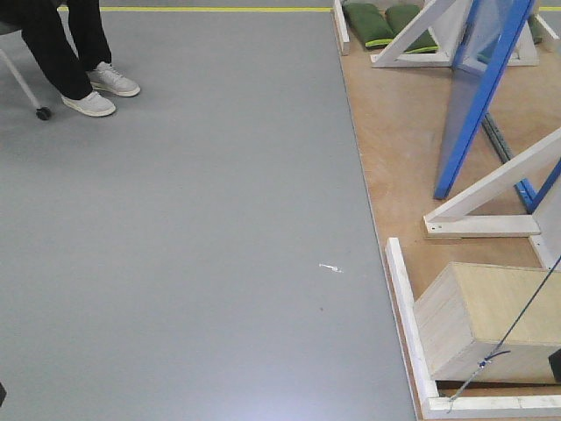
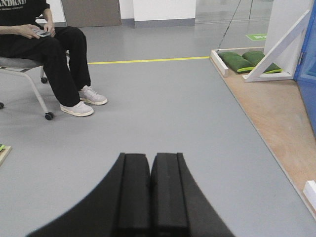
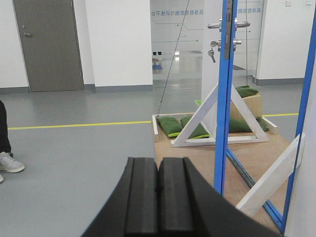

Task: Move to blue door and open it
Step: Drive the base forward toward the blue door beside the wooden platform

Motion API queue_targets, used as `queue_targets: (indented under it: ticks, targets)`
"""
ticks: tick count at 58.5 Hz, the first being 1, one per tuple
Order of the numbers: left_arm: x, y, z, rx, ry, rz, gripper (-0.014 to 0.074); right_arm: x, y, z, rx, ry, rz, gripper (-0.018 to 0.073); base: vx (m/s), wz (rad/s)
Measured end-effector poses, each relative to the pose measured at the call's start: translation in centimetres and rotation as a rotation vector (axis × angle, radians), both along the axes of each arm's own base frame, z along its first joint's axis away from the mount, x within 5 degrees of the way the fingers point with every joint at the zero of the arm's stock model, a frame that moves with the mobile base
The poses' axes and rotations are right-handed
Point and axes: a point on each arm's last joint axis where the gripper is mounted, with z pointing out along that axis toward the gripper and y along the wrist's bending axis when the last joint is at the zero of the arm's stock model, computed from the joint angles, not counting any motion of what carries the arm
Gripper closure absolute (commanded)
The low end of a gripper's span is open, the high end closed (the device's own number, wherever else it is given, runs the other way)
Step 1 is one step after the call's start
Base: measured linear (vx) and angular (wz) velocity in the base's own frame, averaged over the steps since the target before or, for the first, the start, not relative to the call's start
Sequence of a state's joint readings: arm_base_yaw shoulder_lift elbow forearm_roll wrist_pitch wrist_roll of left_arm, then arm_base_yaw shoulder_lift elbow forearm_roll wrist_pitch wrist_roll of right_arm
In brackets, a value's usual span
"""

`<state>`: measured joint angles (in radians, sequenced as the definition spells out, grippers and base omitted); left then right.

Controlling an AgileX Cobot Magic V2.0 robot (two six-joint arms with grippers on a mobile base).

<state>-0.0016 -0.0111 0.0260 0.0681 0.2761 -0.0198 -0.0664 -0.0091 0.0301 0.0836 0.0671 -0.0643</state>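
Observation:
The blue door [image 3: 223,123] stands ajar and edge-on just right of my right gripper [image 3: 158,173], on a plywood platform [image 3: 197,158]. Its silver lever handle [image 3: 216,25] and the lock below it [image 3: 213,45], with a key hanging, sit high on the edge, well above the gripper. From the front view the door [image 1: 478,88] leans across the upper right. In the left wrist view only a blue strip of the door [image 2: 308,64] shows at the far right, and my left gripper [image 2: 150,168] hangs over grey floor. Both grippers are shut on nothing.
White wooden braces [image 3: 207,118] and green sandbags [image 3: 170,126] hold the door frame. A white curb [image 1: 399,289] edges the platform, with a wooden box [image 1: 482,316] and a thin cable [image 1: 517,324] beside it. A seated person [image 2: 54,54] is at the left. A yellow line [image 2: 148,60] crosses the floor.

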Motion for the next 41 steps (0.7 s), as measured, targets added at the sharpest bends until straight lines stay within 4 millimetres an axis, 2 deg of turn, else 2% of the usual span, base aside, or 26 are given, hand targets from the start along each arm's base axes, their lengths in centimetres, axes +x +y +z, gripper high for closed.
queue_targets:
  ticks: [41]
  targets:
    - [0.0,0.0,0.0,0.0,0.0,0.0,0.0524,0.0,0.0,0.0,0.0,0.0,0.0,0.0547,0.0,-0.01]
